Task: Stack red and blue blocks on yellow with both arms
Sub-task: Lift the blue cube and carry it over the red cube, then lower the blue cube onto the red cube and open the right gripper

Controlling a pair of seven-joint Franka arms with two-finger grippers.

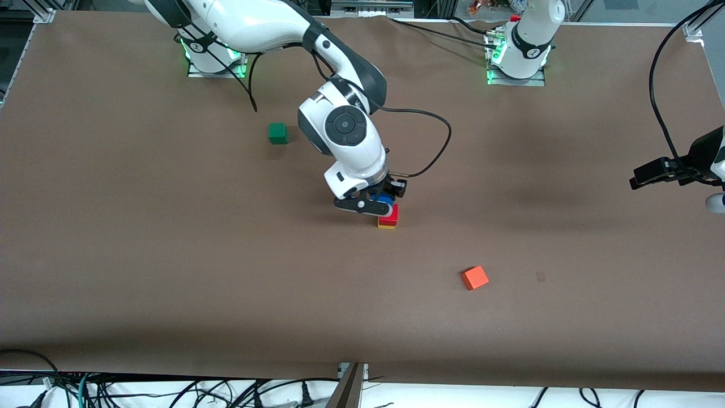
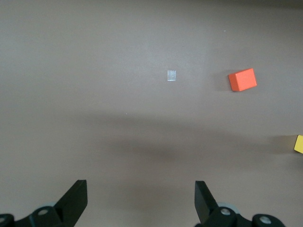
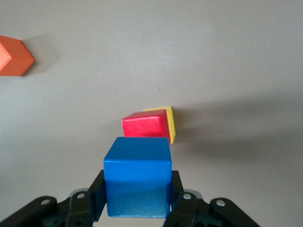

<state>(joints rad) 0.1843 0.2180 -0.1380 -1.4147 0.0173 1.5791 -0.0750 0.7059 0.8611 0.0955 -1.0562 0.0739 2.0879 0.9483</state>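
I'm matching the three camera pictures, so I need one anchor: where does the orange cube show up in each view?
Front view: the small matte orange cube lies alone on the brown table, nearer the front camera than the red-on-yellow stack.
Left wrist view: it shows at, well ahead of the open left gripper.
Right wrist view: partly cut off at the picture's edge.
Shared landmark: the yellow cube.

yellow cube was cut off by left wrist view's edge | blue block was mostly hidden under right gripper | orange cube was cropped in right wrist view
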